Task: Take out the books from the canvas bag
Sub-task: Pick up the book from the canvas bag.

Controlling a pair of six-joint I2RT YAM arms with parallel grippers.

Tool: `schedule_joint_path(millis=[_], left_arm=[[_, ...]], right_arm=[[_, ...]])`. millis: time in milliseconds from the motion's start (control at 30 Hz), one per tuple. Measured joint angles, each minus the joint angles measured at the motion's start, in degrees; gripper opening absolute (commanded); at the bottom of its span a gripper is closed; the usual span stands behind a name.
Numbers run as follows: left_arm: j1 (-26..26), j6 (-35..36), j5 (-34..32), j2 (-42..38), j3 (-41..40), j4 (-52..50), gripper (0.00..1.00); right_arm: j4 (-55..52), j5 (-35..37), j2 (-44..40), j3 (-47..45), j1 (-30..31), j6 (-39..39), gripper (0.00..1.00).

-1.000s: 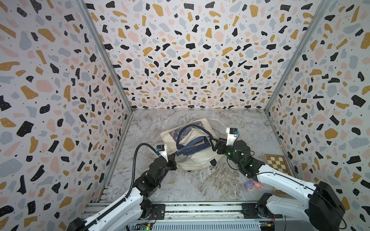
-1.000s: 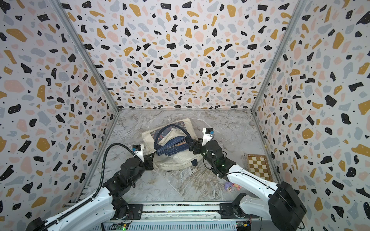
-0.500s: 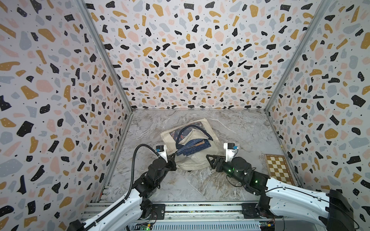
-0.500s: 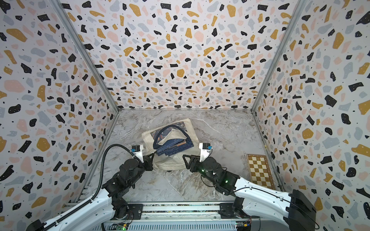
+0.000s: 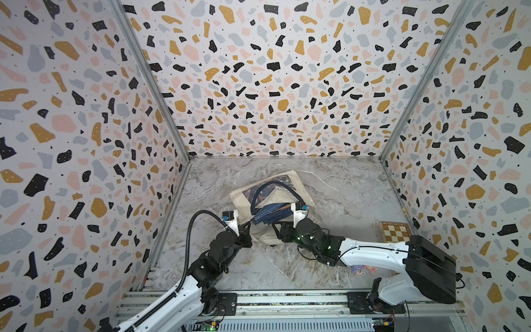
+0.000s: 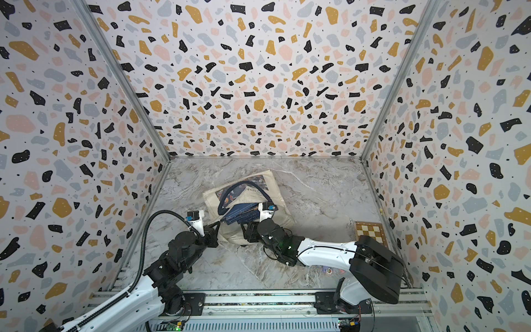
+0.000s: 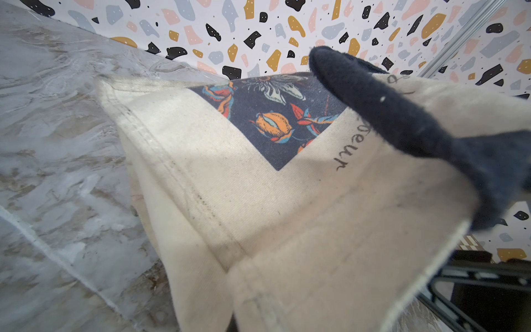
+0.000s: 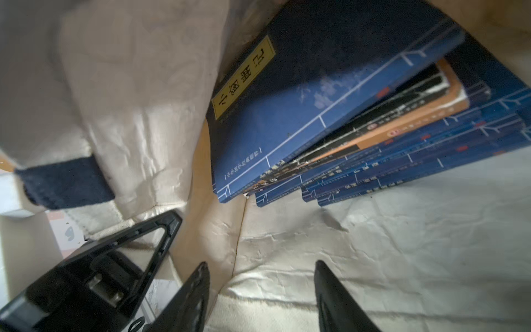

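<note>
Inspection from my remote station. The canvas bag (image 5: pixel 290 198) lies on its side in the middle of the marble tabletop (image 5: pixel 353 184), mouth toward the arms. One navy strap handle (image 5: pixel 268 186) arches over its printed face.

The books (image 8: pixel 330 115) are inside the bag, fanned in a slanted stack just within the mouth. The top one is navy with a yellow title label. Under it sits a dark brown book with an orange panel, then several more navy spines. In both top views their edges show at the opening.

The left gripper (image 5: pixel 247 227) sits at the bag's near-left corner. Its jaws are together and, as far as I can tell, pinched on the rim cloth. Its wrist view is filled with raised canvas.

The right gripper (image 8: pixel 261 263) is at the mouth, pointed in at the stack. Its jaws stand apart over the cream lining with nothing between them, clear of the books.

A checkered board (image 5: pixel 395 231) lies by the right wall, well apart from the bag.
</note>
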Motion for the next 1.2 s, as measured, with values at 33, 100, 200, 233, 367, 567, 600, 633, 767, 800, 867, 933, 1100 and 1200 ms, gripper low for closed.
schedule_joint_path(millis=[33, 100, 200, 233, 367, 567, 600, 633, 767, 800, 867, 933, 1100, 1200], left_arm=[[0.0, 0.02, 0.0, 0.15, 0.0, 0.07, 0.0], [0.0, 0.07, -0.02, 0.42, 0.0, 0.22, 0.0], [0.0, 0.24, 0.0, 0.61, 0.0, 0.39, 0.0], [0.0, 0.31, 0.0, 0.66, 0.0, 0.39, 0.0], [0.0, 0.68, 0.02, 0.66, 0.0, 0.39, 0.0], [0.0, 1.11, 0.02, 0.63, 0.0, 0.44, 0.0], [0.0, 1.18, 0.02, 0.63, 0.0, 0.44, 0.0], [0.0, 1.27, 0.0, 0.59, 0.0, 0.44, 0.0], [0.0, 1.31, 0.0, 0.37, 0.0, 0.44, 0.0], [0.0, 1.31, 0.0, 0.37, 0.0, 0.42, 0.0], [0.0, 1.33, 0.0, 0.37, 0.0, 0.39, 0.0], [0.0, 1.36, 0.0, 0.37, 0.0, 0.42, 0.0], [0.0, 1.46, 0.0, 0.37, 0.0, 1.09, 0.0], [0.0, 1.46, 0.07, 0.37, 0.0, 1.38, 0.0]], right_arm=[[0.31, 0.04, 1.51, 1.29, -0.15, -0.31, 0.56], [0.52, -0.31, 4.42, 3.76, -0.74, -0.74, 0.56], [0.87, -1.55, 7.89, 6.32, -2.38, -0.92, 0.56], [1.09, -1.9, 8.79, 6.78, -2.95, -0.94, 0.56], [1.42, -2.6, 10.99, 7.85, -4.31, -0.96, 0.54], [1.95, -4.11, 12.98, 10.12, -5.99, -1.25, 0.48], [2.08, -4.28, 13.2, 10.45, -6.19, -1.46, 0.47], [2.19, -4.44, 13.31, 10.64, -6.34, -1.64, 0.46], [2.34, -4.57, 13.35, 10.71, -6.47, -2.43, 0.39], [2.32, -4.68, 13.35, 10.73, -6.56, -2.51, 0.37], [2.27, -4.85, 13.35, 10.82, -6.8, -2.82, 0.36], [2.05, -5.09, 13.46, 11.41, -7.15, -3.08, 0.34], [1.53, -6.75, 13.79, 13.18, -8.46, -3.28, 0.33], [1.4, -7.41, 13.79, 13.88, -9.18, -3.26, 0.33]])
